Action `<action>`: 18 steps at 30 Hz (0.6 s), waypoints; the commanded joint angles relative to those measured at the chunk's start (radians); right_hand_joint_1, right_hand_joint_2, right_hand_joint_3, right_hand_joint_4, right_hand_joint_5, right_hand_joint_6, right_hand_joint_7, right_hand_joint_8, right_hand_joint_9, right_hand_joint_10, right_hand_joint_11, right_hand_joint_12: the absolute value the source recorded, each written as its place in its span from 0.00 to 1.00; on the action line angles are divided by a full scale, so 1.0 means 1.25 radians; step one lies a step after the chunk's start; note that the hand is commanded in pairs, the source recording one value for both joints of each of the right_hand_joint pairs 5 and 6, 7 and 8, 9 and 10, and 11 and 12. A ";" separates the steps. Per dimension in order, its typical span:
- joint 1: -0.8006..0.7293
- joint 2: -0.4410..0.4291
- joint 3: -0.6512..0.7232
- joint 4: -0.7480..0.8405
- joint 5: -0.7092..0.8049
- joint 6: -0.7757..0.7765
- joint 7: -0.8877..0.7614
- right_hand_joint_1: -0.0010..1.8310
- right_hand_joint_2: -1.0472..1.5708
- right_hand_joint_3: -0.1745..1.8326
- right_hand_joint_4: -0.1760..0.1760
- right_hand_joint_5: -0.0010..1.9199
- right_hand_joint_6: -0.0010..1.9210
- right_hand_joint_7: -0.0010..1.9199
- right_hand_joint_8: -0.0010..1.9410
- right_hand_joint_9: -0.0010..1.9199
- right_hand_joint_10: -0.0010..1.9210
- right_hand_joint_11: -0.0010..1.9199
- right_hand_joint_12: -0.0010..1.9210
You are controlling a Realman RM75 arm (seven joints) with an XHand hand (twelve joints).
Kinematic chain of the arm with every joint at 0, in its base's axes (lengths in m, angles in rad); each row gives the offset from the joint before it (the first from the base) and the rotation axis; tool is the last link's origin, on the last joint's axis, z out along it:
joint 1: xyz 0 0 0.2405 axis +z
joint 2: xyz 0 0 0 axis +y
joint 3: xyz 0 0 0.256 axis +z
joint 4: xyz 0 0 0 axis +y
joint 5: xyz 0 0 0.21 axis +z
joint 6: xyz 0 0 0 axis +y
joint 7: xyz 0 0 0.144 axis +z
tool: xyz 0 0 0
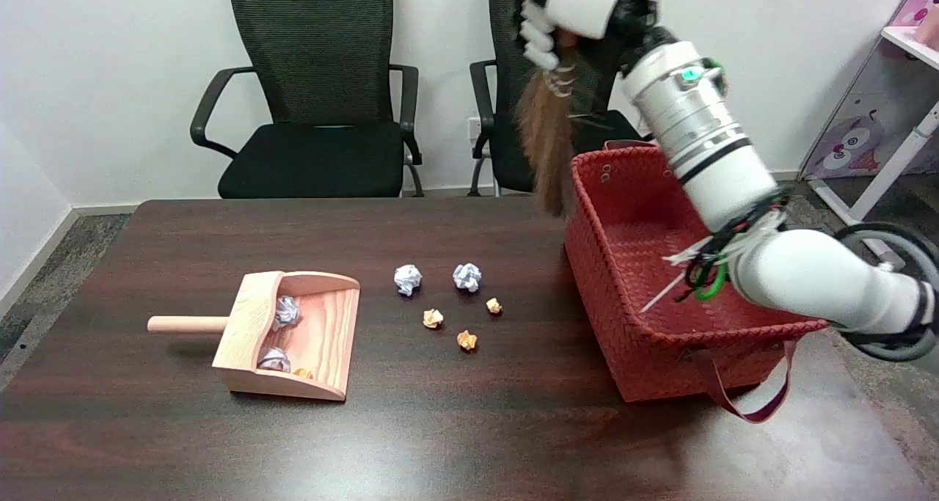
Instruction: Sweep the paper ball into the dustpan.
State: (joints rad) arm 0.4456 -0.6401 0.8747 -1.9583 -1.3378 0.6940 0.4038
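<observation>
The right hand [568, 6] is raised high at the top of the picture, above the far edge of the counter [440, 428], and its fingers [541, 42] are wrapped around the top of a small brush [546, 145] with long brown bristles. The bristles hang straight down in the air, their tips just beside the far left corner of the red woven basket [645, 361], clear of the counter.

On the dark wood counter, between the dustpan and the basket, lie 5 loose paper balls. 2 are white and tightly crumpled: one white paper ball [408, 279] on the left and another white ball [467, 276] just to its right, both near but not touching. Closer to the camera sit 3 smaller orange-tan balls: one orange ball [433, 318], a second orange ball [466, 339] nearest the camera, and a third orange ball [494, 306] to the right. All 5 are apart from one another.

The wooden dustpan [323, 288] lies at the left, its round handle [187, 325] pointing left and its open mouth facing right towards the balls. Inside it rest 2 white crumpled balls [286, 312] against the back wall, plus a small orange scrap [302, 373] near the front corner.

2 black chairs [315, 83] stand behind the counter.
</observation>
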 commanded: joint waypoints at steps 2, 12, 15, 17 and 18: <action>0.234 -0.155 -0.306 0.197 0.059 -0.010 -0.020 0.56 1.00 0.77 1.00 1.00 1.00 1.00 0.99 1.00 1.00 1.00 1.00; 0.205 -0.259 -0.307 0.295 0.053 0.031 -0.170 0.55 1.00 0.79 1.00 1.00 1.00 1.00 0.99 1.00 1.00 1.00 1.00; 0.187 -0.283 -0.307 0.310 0.050 0.038 -0.212 0.55 1.00 0.80 1.00 1.00 1.00 1.00 0.99 1.00 1.00 1.00 1.00; 0.168 -0.288 -0.307 0.310 0.043 0.045 -0.230 0.55 1.00 0.80 1.00 1.00 1.00 1.00 0.99 1.00 1.00 1.00 1.00; 0.160 -0.289 -0.307 0.308 0.042 0.046 -0.236 0.55 1.00 0.80 1.00 1.00 1.00 1.00 0.99 1.00 1.00 1.00 1.00</action>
State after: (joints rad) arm 0.6573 -0.8368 0.5781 -1.7236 -1.2804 0.6999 0.3085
